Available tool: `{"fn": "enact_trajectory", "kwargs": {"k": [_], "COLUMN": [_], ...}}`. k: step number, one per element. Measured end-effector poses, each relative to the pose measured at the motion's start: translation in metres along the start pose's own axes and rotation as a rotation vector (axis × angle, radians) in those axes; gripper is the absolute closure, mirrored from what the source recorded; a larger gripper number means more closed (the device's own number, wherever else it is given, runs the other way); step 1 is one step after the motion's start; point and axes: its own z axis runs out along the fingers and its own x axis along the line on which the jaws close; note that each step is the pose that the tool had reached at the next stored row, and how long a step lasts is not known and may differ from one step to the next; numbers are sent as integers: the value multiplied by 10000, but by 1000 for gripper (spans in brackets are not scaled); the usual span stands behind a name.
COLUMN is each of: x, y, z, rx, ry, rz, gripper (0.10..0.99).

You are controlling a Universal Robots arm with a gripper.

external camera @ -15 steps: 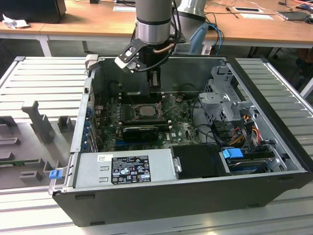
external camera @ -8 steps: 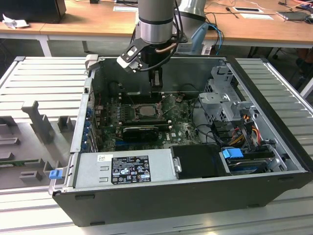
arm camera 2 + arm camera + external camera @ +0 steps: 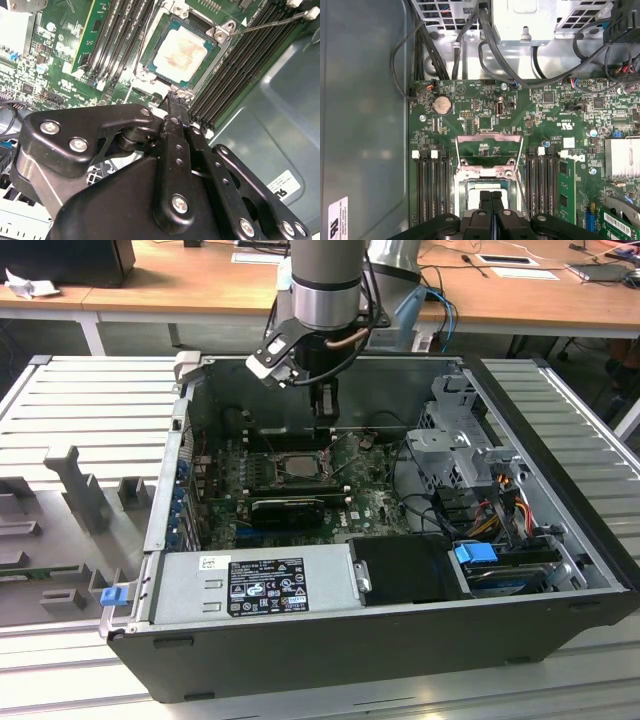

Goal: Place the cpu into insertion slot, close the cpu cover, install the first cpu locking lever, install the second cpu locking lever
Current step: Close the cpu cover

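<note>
The cpu (image 3: 180, 50) lies flat in the insertion slot (image 3: 207, 62), its pale metal face up with a brownish smear across the middle. In the first wrist view the same chip (image 3: 476, 194) shows on both sides of the tool's fingertips.

The cpu cover (image 3: 490, 138) is open. It is swung back on the far side of the socket from the tool, and green board shows through its square cut-out. A thin wire locking lever (image 3: 270, 22) stands out from one corner of the socket, across the black memory slots (image 3: 240, 65), and is not latched down.

The tool (image 3: 175, 97) has its two black fingers (image 3: 484, 202) pressed together, with nothing between them. Its tips are at the near edge of the socket, just beside a small silver tab. Whether they touch the tab cannot be told.

In the exterior view the arm reaches straight down into the open computer case (image 3: 400, 640), and the tool (image 3: 325, 435) hangs over the back edge of the socket. A green memory module stands just in front of the socket, and a grey power supply (image 3: 255, 585) sits along the near wall. The case rests on a ribbed metal bench (image 3: 90, 400).
</note>
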Motion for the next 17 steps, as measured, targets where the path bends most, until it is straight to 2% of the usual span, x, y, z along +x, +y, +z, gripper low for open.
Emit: {"fn": "enact_trajectory", "kwargs": {"k": [8, 17], "x": [2, 4], "y": [112, 143], "z": [5, 4], "rx": [42, 48], "ry": [-1, 0], "rz": [0, 1], "gripper": [980, 980]}}
